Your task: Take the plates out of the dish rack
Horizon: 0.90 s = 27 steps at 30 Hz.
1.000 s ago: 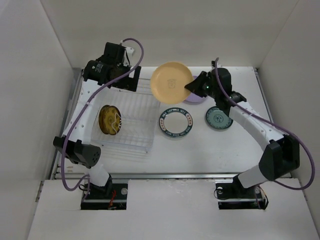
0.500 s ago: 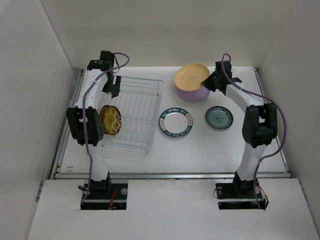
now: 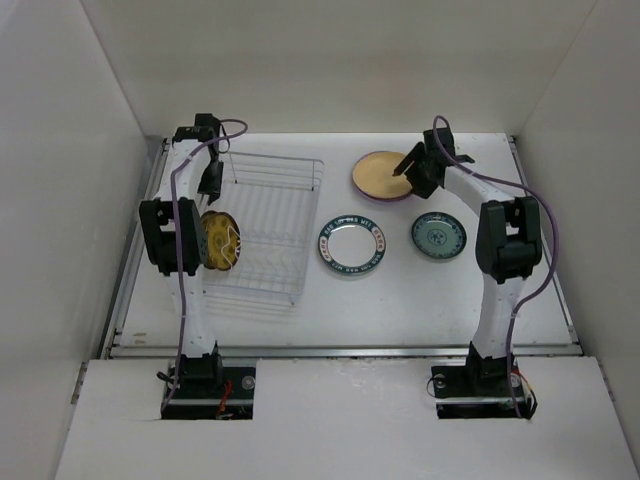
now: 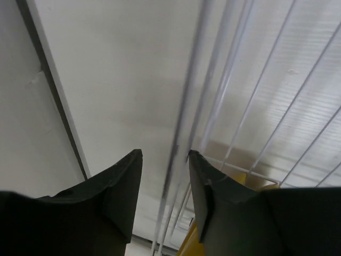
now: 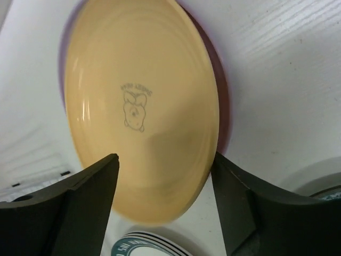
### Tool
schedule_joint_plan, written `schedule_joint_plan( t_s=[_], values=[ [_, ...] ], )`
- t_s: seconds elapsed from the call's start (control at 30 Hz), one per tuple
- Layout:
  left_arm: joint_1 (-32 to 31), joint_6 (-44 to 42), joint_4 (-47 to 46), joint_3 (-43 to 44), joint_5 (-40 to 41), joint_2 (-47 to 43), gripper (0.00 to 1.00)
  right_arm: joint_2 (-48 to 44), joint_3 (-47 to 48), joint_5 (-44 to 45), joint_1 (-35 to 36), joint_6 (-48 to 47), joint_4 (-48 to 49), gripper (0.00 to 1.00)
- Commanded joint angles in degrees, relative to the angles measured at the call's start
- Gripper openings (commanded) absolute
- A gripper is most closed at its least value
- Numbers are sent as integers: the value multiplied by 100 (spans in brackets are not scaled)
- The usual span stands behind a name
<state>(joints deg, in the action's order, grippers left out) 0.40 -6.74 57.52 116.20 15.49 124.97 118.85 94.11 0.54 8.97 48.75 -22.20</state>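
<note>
The dish rack (image 3: 270, 230) sits left of centre, and two gold-brown plates stand on edge, close together, in its left side. My left gripper (image 3: 210, 178) hangs over the rack's back left rim. In the left wrist view the rim wires (image 4: 184, 106) run through the gap of the left gripper (image 4: 165, 154), its jaws partly apart. The gold plates' edges show below. The yellow-tan plate (image 3: 383, 172) lies on the lavender plate (image 5: 224, 106) at the back. My right gripper (image 3: 408, 165) (image 5: 165, 157) is open, its fingers flanking the yellow plate's (image 5: 141, 80) near edge.
A white plate with a dark teal lettered rim (image 3: 352, 243) lies flat in the middle of the table, its edge also in the right wrist view (image 5: 144, 246). A teal patterned plate (image 3: 438, 237) lies to its right. White walls enclose the table on three sides.
My right gripper lowered the yellow plate flat onto the lavender plate and opened. My left gripper came down onto the rack's back left rim and its jaws narrowed.
</note>
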Motion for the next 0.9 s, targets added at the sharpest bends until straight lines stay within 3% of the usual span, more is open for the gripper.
schedule_joint_plan(
  t_s=[0.0,0.07,0.17,0.47,0.87],
  values=[
    [30,67,93,114,-80,-25,35,68,284,-20,-36,-313,-346,76],
    [187,243,154,113,-404,-25,16,7,284,34,-36,-454,-408,79],
    [424,532,312,60,-791,-25,0,-143,284,149,-36,-699,-470,81],
    [496,841,427,-63,-1399,-78,0,-405,539,210,-36,-1245,-962,83],
    [715,1157,427,-449,-1654,-385,0,-1557,-181,0,70,-1351,-576,83]
  ],
)
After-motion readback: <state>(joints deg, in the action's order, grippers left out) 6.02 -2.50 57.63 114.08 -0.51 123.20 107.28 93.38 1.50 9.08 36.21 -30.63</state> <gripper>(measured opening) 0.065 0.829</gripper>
